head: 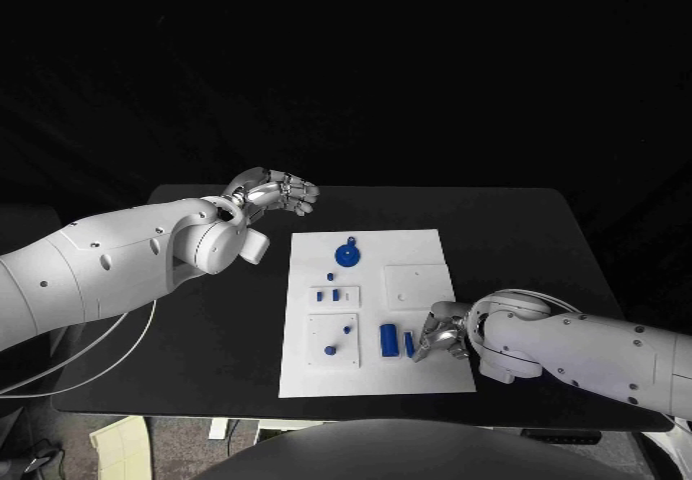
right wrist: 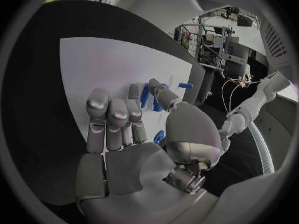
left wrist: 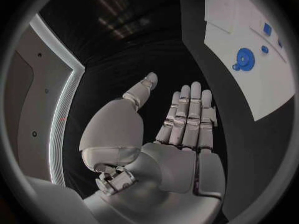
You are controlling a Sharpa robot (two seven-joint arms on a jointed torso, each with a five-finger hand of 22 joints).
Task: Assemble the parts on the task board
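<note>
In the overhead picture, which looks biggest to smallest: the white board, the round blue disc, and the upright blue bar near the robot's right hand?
1. task board
2. round blue disc
3. blue bar

The disc and bar look close in size, so their order is unsure.

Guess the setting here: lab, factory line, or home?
Most likely a robotics lab test cell. A white task board with small blue parts lies on a black table against dark surroundings, and the right wrist view shows cluttered equipment racks behind.

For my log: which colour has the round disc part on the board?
Blue disc; head view.
</note>
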